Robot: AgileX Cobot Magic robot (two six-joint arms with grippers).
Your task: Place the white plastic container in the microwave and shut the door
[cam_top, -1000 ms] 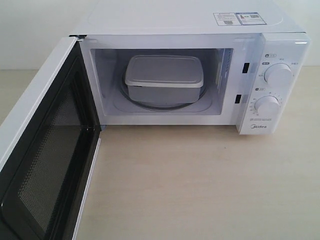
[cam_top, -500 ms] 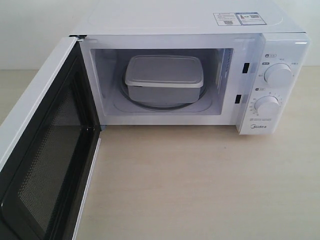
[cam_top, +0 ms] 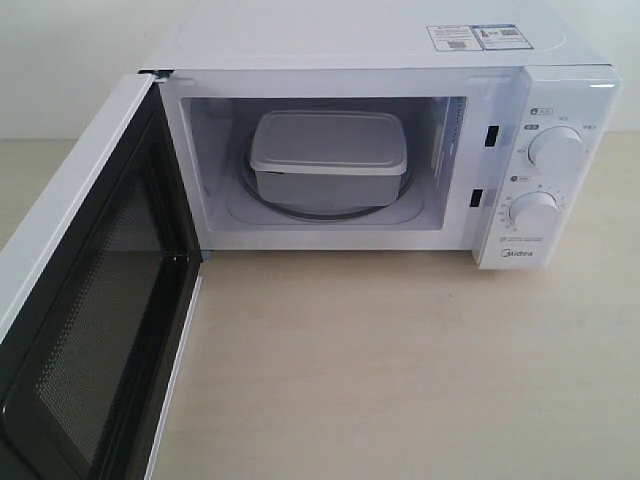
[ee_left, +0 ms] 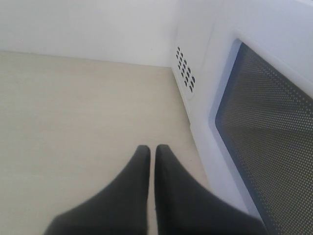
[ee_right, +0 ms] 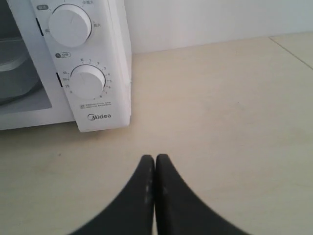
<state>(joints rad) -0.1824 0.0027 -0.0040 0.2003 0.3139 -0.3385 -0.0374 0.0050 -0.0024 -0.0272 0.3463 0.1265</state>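
Observation:
The white plastic container (cam_top: pixel 328 155) sits inside the microwave (cam_top: pixel 380 45) on the glass turntable, lid on. The door (cam_top: pixel 85 300) stands swung wide open to the left, its dark mesh window facing the cavity. Neither gripper shows in the exterior view. In the left wrist view my left gripper (ee_left: pixel 152 149) is shut and empty, just outside the door's outer face (ee_left: pixel 266 122). In the right wrist view my right gripper (ee_right: pixel 154 158) is shut and empty over the table, in front of the dial panel (ee_right: pixel 83 73); a grey corner of the container (ee_right: pixel 14 73) shows at the edge.
The light wooden table (cam_top: pixel 400 370) stretches in front of the microwave. A white wall (ee_left: pixel 88 27) rises behind. Vent slots (ee_left: pixel 185 73) mark the microwave's side near the door hinge.

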